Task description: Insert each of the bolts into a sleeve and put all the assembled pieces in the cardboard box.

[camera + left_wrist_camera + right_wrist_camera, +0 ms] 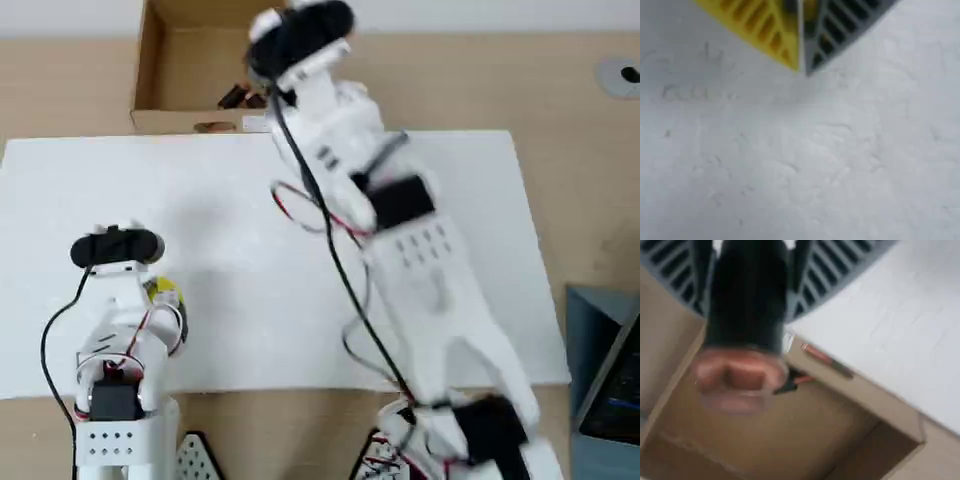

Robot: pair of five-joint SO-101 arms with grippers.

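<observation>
Assembled piece [742, 340], black sleeve with copper bolt end down, clamped in right jaws above cardboard box [790, 440], close to its near wall. Risks: bolt slipping from sleeve on release; piece clipping the rim, bouncing onto the counter. Left jaws together over white mat [800, 165].

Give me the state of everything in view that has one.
left gripper, shut, empty.
right gripper, shut on the held piece.
held piece, bolt seated in its black sleeve, hanging over the cardboard box.
cardboard box, open-topped, not empty.
boxed pieces, lying on the box floor.
</observation>
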